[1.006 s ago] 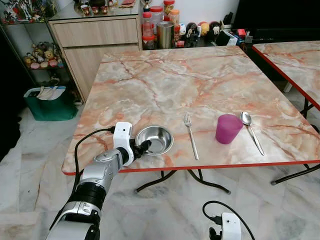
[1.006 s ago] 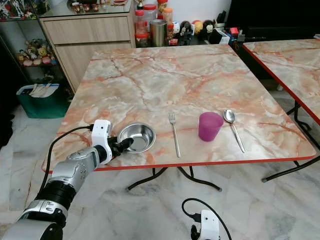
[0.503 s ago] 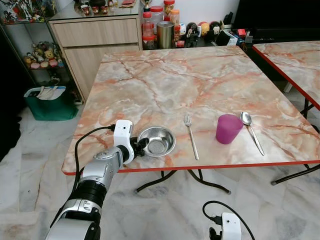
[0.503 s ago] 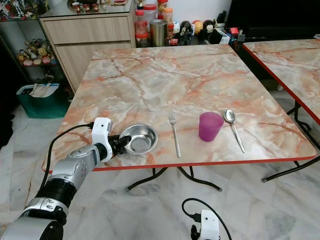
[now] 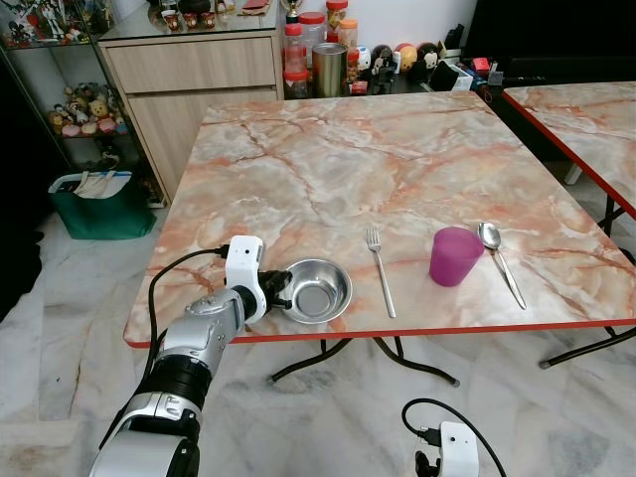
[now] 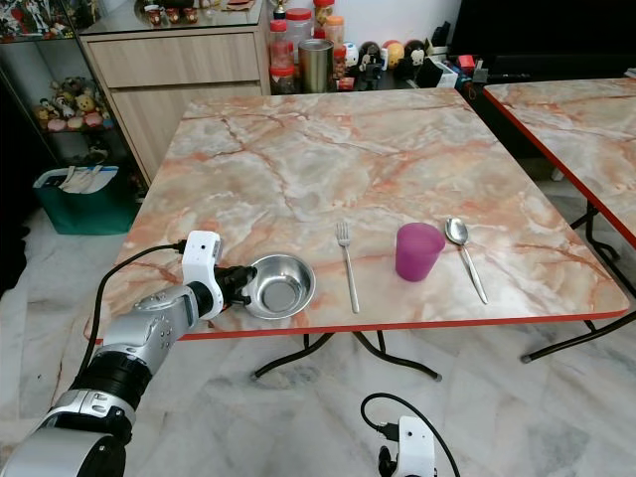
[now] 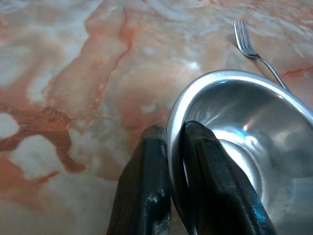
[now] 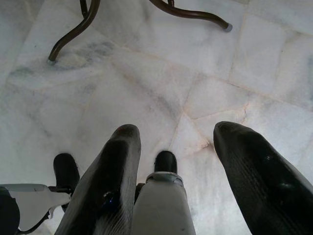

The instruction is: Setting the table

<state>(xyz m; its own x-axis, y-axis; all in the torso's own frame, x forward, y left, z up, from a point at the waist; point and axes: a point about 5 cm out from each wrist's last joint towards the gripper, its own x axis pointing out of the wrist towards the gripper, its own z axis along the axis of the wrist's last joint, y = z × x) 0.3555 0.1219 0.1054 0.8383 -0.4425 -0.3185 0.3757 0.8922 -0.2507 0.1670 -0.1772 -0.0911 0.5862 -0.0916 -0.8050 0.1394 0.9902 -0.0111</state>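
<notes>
Left wrist view: left end effector [image 7: 176,161] pinching the near rim of the steel bowl [image 7: 244,147], one finger inside, one outside. Bowl sits near the front edge of the marble bench [image 5: 397,169], left of the fork [image 5: 379,268]; purple cup [image 5: 454,255] and spoon [image 5: 499,258] further right. Handling advice: keep the pinch firm, slide the bowl level and slowly, stop short of the fork. Right end effector [image 8: 171,161] hangs idle over the floor, fingers spread.

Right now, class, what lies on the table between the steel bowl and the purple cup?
A fork lies between the steel bowl and the purple cup, on bare marble, apart from both. The eye views show this.
</notes>
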